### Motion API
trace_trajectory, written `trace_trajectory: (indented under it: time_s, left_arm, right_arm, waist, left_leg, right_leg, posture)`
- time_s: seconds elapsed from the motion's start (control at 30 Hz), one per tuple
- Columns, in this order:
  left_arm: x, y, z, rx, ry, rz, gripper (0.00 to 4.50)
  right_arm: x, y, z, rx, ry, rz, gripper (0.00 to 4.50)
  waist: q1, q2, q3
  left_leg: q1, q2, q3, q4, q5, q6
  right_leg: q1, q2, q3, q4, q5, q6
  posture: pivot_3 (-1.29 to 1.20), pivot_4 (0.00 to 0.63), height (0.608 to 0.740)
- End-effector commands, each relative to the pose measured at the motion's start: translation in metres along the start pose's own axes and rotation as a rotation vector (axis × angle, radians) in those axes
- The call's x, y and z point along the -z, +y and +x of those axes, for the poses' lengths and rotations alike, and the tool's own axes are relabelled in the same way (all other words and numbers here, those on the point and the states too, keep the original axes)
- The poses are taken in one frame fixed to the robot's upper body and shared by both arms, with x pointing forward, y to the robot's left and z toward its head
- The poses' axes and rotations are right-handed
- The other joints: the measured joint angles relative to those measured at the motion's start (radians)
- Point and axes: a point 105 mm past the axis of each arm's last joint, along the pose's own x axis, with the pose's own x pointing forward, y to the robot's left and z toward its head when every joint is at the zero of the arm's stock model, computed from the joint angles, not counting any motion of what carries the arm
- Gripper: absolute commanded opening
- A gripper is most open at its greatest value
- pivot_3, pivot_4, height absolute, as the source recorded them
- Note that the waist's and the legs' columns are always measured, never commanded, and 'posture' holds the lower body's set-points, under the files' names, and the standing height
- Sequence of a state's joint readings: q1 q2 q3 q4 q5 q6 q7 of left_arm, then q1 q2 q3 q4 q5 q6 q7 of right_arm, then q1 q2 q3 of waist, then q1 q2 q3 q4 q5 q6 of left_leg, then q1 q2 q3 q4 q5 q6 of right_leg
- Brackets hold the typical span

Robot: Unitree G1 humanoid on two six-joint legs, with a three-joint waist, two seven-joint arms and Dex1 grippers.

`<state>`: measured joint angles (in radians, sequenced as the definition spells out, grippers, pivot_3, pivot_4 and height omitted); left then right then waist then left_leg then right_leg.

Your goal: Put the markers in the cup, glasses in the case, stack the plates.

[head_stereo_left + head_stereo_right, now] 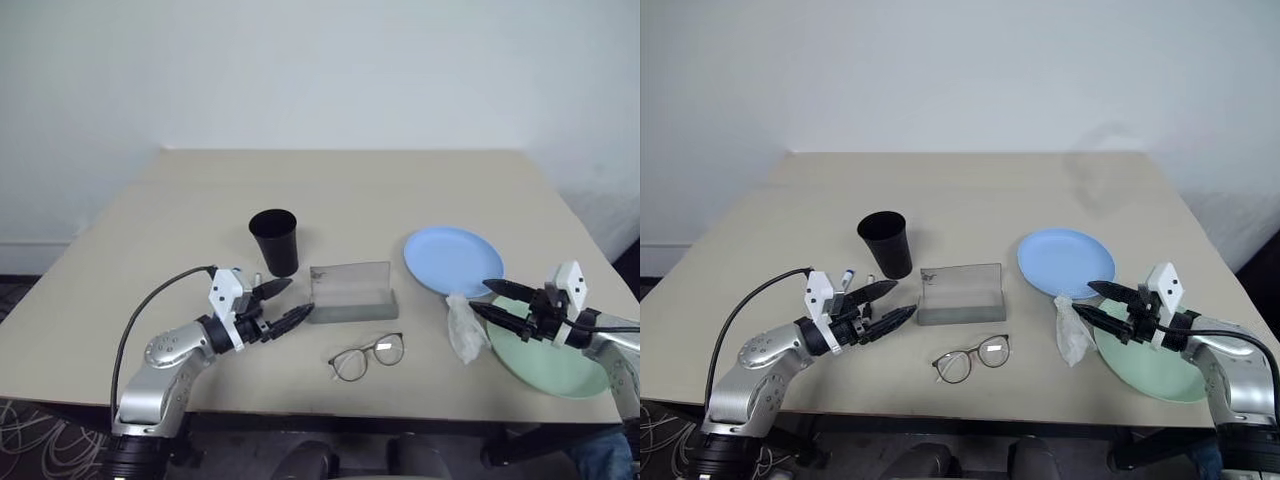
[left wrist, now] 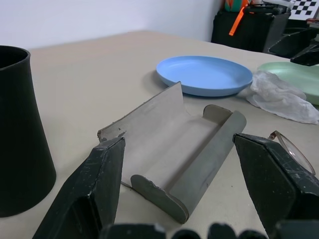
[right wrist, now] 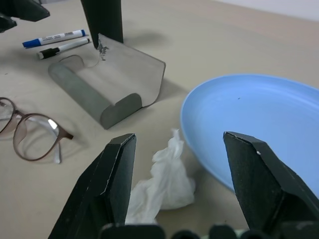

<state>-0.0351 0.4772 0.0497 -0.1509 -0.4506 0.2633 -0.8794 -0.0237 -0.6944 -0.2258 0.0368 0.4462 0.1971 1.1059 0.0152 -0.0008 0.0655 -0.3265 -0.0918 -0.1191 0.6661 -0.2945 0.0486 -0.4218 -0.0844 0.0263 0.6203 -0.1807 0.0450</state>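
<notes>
The black cup (image 1: 274, 240) stands upright left of centre. Right of it lies the grey case (image 1: 350, 293), lid open. The glasses (image 1: 366, 356) rest folded on the table in front of the case. Two markers, one blue-capped (image 3: 55, 37) and one dark-capped (image 3: 64, 48), lie side by side by the cup, partly hidden behind my left gripper (image 1: 295, 300). That gripper is open, pointing at the case's left end. The blue plate (image 1: 452, 260) lies to the right, and the green plate (image 1: 545, 365) lies nearer, under my open right gripper (image 1: 480, 297).
A crumpled white tissue (image 1: 465, 325) lies at the green plate's left edge, just below the right gripper's fingertips. The table's front edge (image 1: 330, 408) runs close in front of the glasses. The far half of the tan table (image 1: 340, 190) is bare.
</notes>
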Motion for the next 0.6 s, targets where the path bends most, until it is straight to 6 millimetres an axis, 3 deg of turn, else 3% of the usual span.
trace_trajectory:
  time_s: [0.03, 0.6]
  left_arm:
    - [-0.014, 0.004, 0.004, 0.037, -0.025, 0.05, 3.64]
    - [-0.021, 0.01, 0.012, 0.057, -0.045, 0.066, 3.64]
  right_arm:
    - [-0.023, -0.003, -0.005, 0.022, -0.057, -0.064, 3.03]
    - [-0.019, -0.002, -0.004, 0.07, -0.052, -0.077, 3.03]
  waist:
    - [0.0, 0.0, 0.0]
    - [-0.001, 0.0, 0.0]
  left_leg:
    - [0.0, 0.0, 0.0, 0.0, 0.0, 0.0]
    - [0.001, 0.0, 0.001, 0.002, -0.001, 0.001]
  right_leg:
    - [0.0, 0.0, 0.0, 0.0, 0.0, 0.0]
    - [0.001, 0.0, 0.0, 0.0, 0.0, 0.0]
  posture:
    - [0.0, 0.0, 0.74]
    - [0.0, 0.0, 0.74]
